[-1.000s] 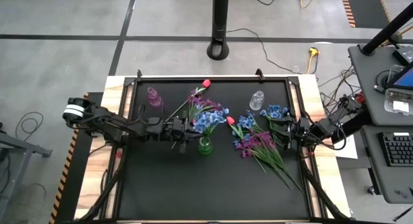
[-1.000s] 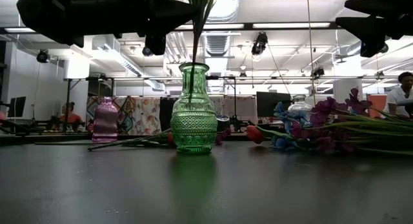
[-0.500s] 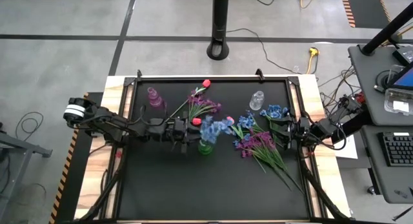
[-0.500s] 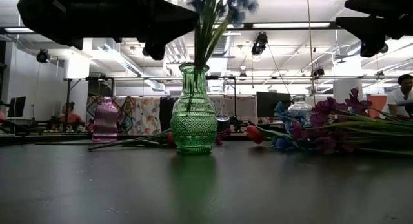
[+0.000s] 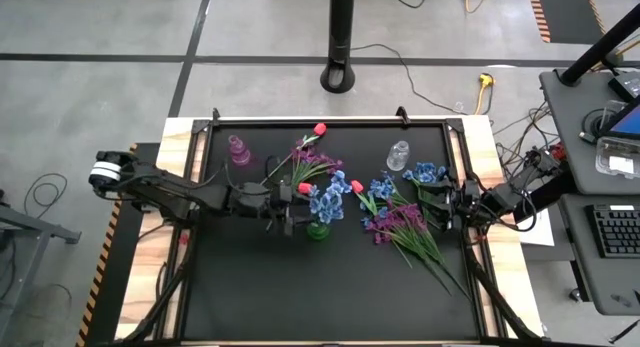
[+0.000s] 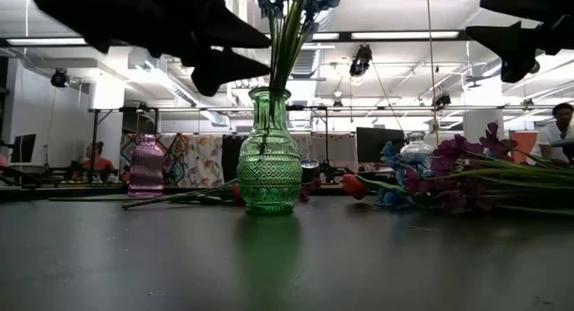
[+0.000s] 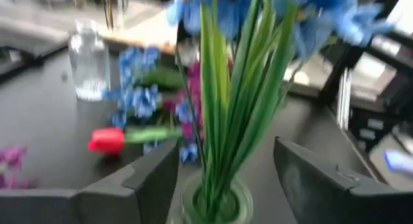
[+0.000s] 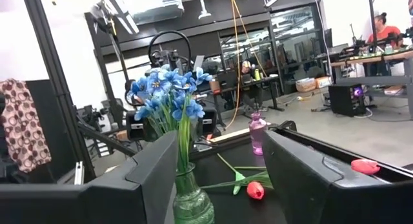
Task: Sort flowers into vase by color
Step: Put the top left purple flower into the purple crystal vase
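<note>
A bunch of blue flowers (image 5: pixel 327 199) stands upright in the green vase (image 6: pixel 269 159) at the table's middle, with its stems (image 7: pixel 226 121) down in the vase's mouth. My left gripper (image 5: pixel 292 215) is open just left of the vase. Its fingers (image 7: pixel 151 179) stand on either side of the stems and touch nothing. My right gripper (image 5: pixel 450 209) waits open at the table's right edge, above a pile of purple flowers (image 5: pixel 400 222) and blue flowers (image 5: pixel 428 173) lying flat. Red tulips lie on the table (image 5: pixel 357 187), (image 5: pixel 320 129).
A pink vase (image 5: pixel 239 150) stands at the far left and a clear vase (image 5: pixel 398 155) at the far right. Purple flowers (image 5: pixel 315 162) and another red tulip (image 5: pixel 304 188) lie behind the green vase. The near half of the black tabletop (image 5: pixel 320 287) is bare.
My left gripper has opened and let go of the blue flower bunch. The bunch has dropped deeper into the green vase, so its blossoms now stand lower. The gripper is still at the vase, with its fingers on either side of the stems.
</note>
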